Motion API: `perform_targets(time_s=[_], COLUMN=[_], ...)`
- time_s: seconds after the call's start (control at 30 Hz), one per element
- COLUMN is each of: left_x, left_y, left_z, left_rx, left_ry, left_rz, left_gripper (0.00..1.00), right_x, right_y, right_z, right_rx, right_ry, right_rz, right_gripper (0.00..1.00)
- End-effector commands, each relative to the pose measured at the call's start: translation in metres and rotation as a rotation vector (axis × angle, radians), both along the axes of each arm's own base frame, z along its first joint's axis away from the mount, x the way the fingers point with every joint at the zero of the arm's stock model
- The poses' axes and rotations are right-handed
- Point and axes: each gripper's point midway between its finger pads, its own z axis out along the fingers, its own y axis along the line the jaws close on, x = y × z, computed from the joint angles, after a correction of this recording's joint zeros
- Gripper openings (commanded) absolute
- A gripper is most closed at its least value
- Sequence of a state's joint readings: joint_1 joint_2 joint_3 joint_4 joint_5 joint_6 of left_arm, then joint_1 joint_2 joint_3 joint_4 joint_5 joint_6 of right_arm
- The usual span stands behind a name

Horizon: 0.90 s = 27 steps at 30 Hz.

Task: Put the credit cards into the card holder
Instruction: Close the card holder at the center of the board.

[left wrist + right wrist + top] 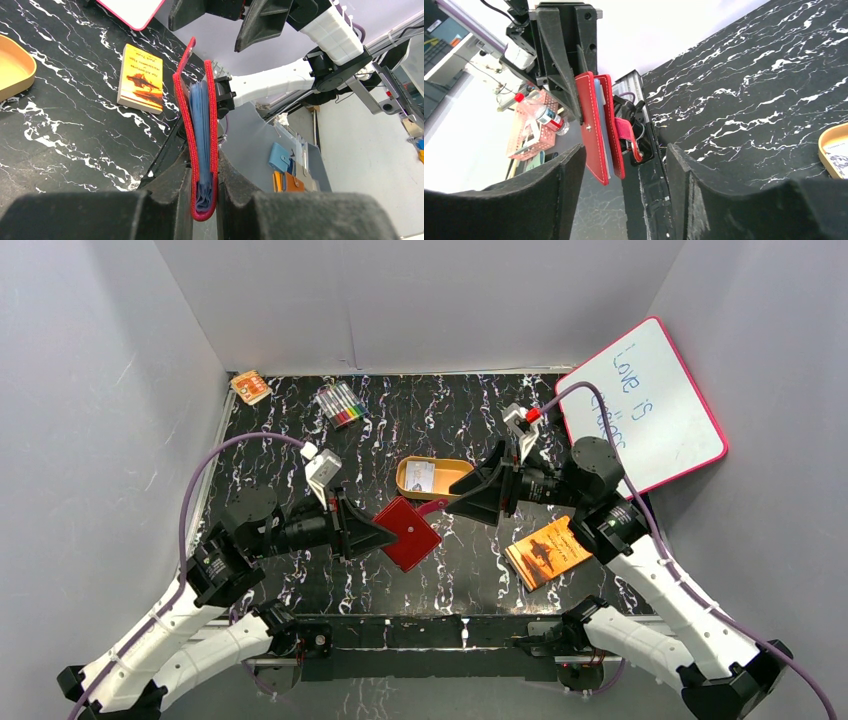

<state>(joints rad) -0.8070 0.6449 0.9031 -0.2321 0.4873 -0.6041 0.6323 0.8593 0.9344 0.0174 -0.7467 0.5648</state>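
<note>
Left fingers clamp card holder at its fold, mid-frame over bench. Right fingers open beside its tab. Soft, floppy leather: pinch one flap edge. Credit card, thin and slick, in tin.

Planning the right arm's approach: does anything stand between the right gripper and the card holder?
Nothing visible does. The open right gripper faces the card holder, which the left gripper clamps.
</note>
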Motion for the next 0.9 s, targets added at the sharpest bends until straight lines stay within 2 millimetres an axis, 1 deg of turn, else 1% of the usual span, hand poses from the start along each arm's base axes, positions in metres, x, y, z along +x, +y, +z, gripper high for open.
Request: perform_targets(time_s=[0.0,0.13,0.4,0.53,0.67,0.87], left_x=[-0.008,-0.008,-0.007,-0.006,-0.006,-0.005], left_y=[0.001,0.002,0.003,0.002,0.002,0.002], left_z=[0.016,0.015,0.012,0.011,0.011,0.01], left_rx=[-0.047,-0.048,-0.053,-0.058,-0.059,-0.06], left_ry=[-0.038,-0.037,-0.04,-0.038,-0.039,-0.039], left_rz=[-0.033,-0.033,-0.02,-0.02,-0.017,-0.014], left_gripper=[0.0,0.0,0.0,0.0,0.0,0.0], right_x=[-0.007,0.0,0.005,0.006,0.008,0.007], right_y=[0.004,0.007,0.008,0.009,0.009,0.009], right_z=[0.018,0.013,0.005,0.004,0.0,0.0], right_rx=[0.072,0.066,0.03,0.026,0.016,0.018], right_ry=[-0.014,0.011,0.025,0.028,0.035,0.04], right_rz=[0.056,0.037,0.022,0.021,0.012,0.023], right_gripper=[0.64,0.56,0.52,0.44,0.43,0.42])
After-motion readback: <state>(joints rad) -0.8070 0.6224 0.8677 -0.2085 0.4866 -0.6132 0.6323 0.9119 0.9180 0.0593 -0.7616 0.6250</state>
